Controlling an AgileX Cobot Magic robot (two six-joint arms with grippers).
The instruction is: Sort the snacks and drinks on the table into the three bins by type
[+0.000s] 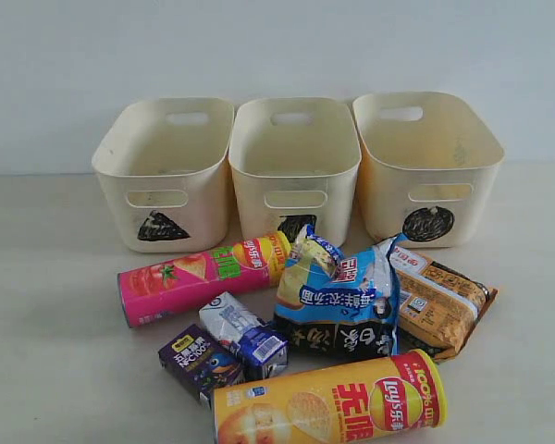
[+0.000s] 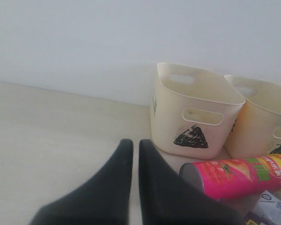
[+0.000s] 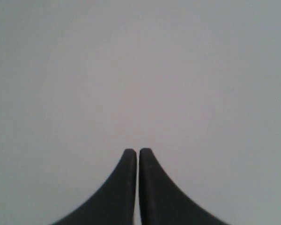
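Note:
Three cream bins stand in a row at the back: triangle-marked (image 1: 164, 176), square-marked (image 1: 294, 166), circle-marked (image 1: 429, 166). In front lie the snacks: a pink-and-yellow chip can (image 1: 203, 277), a yellow-and-red chip can (image 1: 333, 404), a blue-white packet (image 1: 338, 287) with a dark lower part (image 1: 342, 340), and an orange-brown packet (image 1: 439, 301). The drinks, a dark purple carton (image 1: 196, 359) and a white-and-blue carton (image 1: 245, 335), lie side by side. Neither gripper shows in the exterior view. My left gripper (image 2: 136, 145) is shut and empty above the table (image 2: 61, 131), near the triangle bin (image 2: 192, 110) and pink can (image 2: 234, 176). My right gripper (image 3: 138, 152) is shut, empty, facing blank grey.
A pale wall (image 1: 277, 46) runs behind the bins. Bare table (image 1: 46, 305) lies left of the pile, with a narrower bare strip (image 1: 532, 314) on its right.

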